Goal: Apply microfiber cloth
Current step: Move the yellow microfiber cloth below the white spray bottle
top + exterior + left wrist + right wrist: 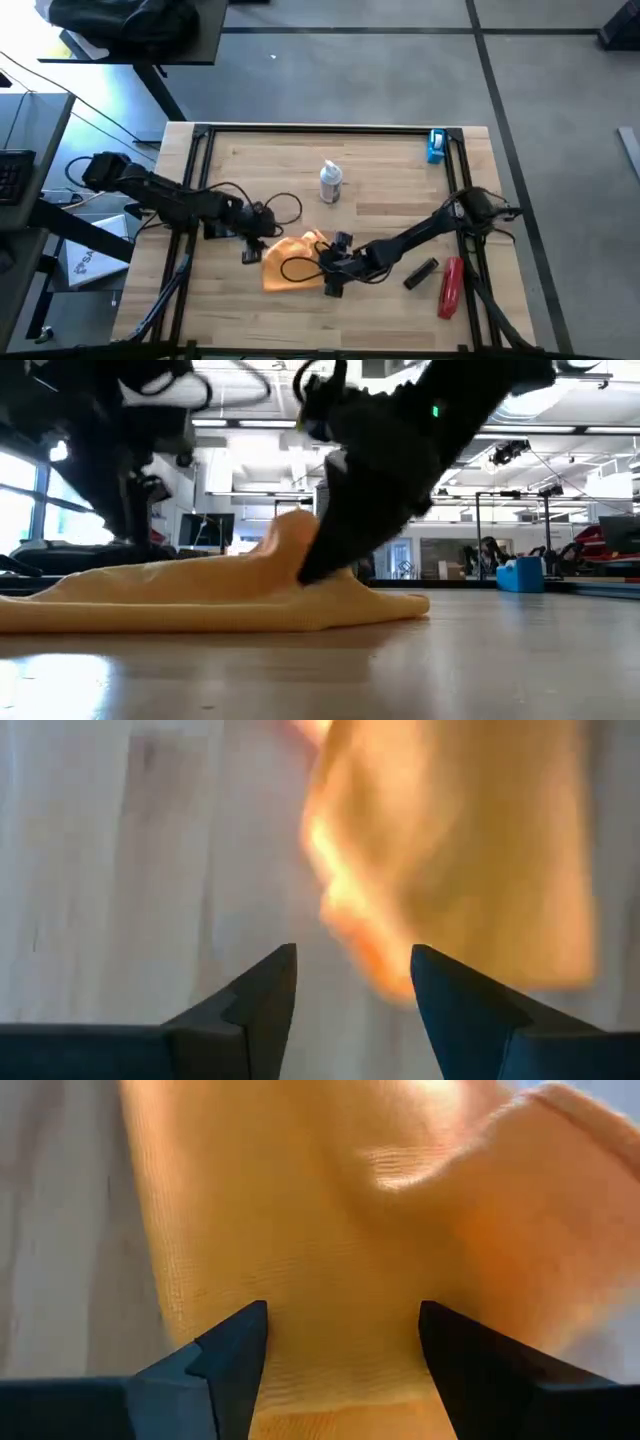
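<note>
Light wooden table [400, 175] boards carry everything. Near the front edge lies the soft orange-yellow microfiber cloth [285, 262], mostly flat, with one part bunched up into a hump. Right gripper [330, 272] sits low over the cloth's right side, its fingers [235, 1355] spread apart with cloth between them. Left gripper [258, 243] waits just beside the cloth's left edge, its fingers [265, 995] spread too, holding nothing. A white spray bottle [330, 183] stands farther back.
</note>
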Robot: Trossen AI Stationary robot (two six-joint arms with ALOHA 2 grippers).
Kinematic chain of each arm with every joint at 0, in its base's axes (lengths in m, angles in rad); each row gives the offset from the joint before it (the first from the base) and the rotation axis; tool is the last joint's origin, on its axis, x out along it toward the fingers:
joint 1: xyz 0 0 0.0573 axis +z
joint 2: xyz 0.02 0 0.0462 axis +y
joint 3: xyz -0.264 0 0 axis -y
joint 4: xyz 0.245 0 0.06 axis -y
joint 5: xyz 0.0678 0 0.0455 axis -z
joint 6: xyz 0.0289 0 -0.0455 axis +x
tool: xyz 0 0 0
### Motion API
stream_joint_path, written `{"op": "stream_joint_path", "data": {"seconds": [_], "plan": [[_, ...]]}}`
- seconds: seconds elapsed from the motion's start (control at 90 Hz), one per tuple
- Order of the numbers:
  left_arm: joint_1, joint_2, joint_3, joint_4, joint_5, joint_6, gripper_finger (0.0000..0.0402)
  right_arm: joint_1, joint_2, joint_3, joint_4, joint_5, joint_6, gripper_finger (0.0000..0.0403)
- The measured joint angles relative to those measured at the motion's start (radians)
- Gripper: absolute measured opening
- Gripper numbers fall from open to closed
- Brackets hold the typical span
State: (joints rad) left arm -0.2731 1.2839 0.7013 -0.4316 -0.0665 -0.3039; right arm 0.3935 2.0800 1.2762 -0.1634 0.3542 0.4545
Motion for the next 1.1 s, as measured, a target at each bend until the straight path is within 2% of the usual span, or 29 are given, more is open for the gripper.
{"op": "stream_joint_path", "data": {"seconds": [0.189, 0.322, 0.433, 0.522, 0.678, 0.756, 0.867, 1.1], "plan": [[-0.124, 0.000, 0.000, 0.243, -0.146, 0.125, 0.0177, 0.000, 0.100, 0.000, 0.349, -0.111, 0.012, 0.0229], [-0.176, 0.000, 0.000, 0.341, -0.181, 0.178, 0.0177, 0.000, 0.093, -0.001, 0.493, -0.207, 0.001, 0.0229], [-0.211, 0.007, 0.000, 0.408, -0.183, 0.198, 0.0177, 0.001, 0.021, 0.000, 0.450, -0.204, -0.047, 0.0229], [-0.247, 0.034, 0.000, 0.476, -0.182, 0.226, 0.0177, 0.000, -0.055, 0.000, 0.372, -0.162, -0.093, 0.0229], [-0.306, 0.142, 0.000, 0.568, -0.183, 0.308, 0.0177, 0.007, -0.180, 0.000, 0.158, -0.053, -0.122, 0.0229], [-0.319, 0.206, 0.000, 0.574, -0.218, 0.303, 0.0177, 0.014, -0.220, 0.000, 0.079, -0.013, -0.110, 0.0229], [-0.320, 0.284, 0.000, 0.563, -0.255, 0.261, 0.0177, 0.026, -0.242, 0.000, 0.029, 0.014, -0.088, 0.0229], [-0.327, 0.392, -0.001, 0.543, -0.230, 0.187, 0.0177, 0.035, -0.242, 0.000, -0.017, 0.015, -0.035, 0.0229]]}}
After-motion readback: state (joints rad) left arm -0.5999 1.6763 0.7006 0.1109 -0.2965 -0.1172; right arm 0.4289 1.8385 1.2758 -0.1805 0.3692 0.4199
